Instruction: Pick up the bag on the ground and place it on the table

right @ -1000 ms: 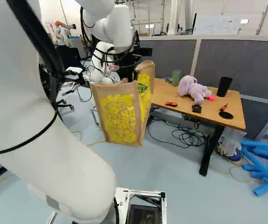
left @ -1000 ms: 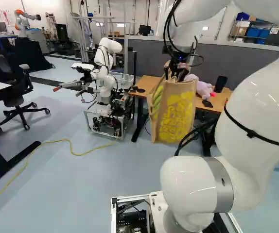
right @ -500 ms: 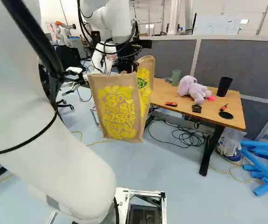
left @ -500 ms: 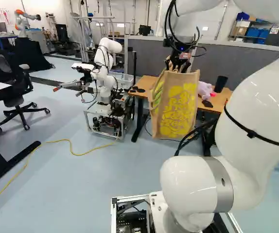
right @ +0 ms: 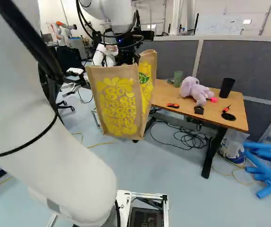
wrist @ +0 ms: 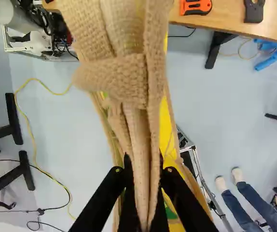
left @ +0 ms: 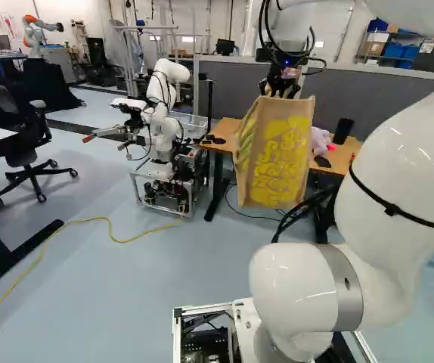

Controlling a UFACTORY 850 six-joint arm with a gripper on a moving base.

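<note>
Smooth pale-blue floor (right: 173, 175) runs under a flat, wood-topped table (right: 173, 96), which lies at three o'clock from the bag (right: 119, 101) in the right base view and bears a fuzzy lilac plush toy (right: 194, 90). Coarse brown weave (almost sackcloth), boxy, with rounded yellow lettering, the bag hangs near the table, its bunched top pinched between both fingers of the gripper (left: 281, 85).

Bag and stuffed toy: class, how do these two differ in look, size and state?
The bag is tan with yellow printing; the stuffed toy is pale purple. The bag is larger than the toy. The bag hangs from the jaws, while the toy rests on the table.
</note>
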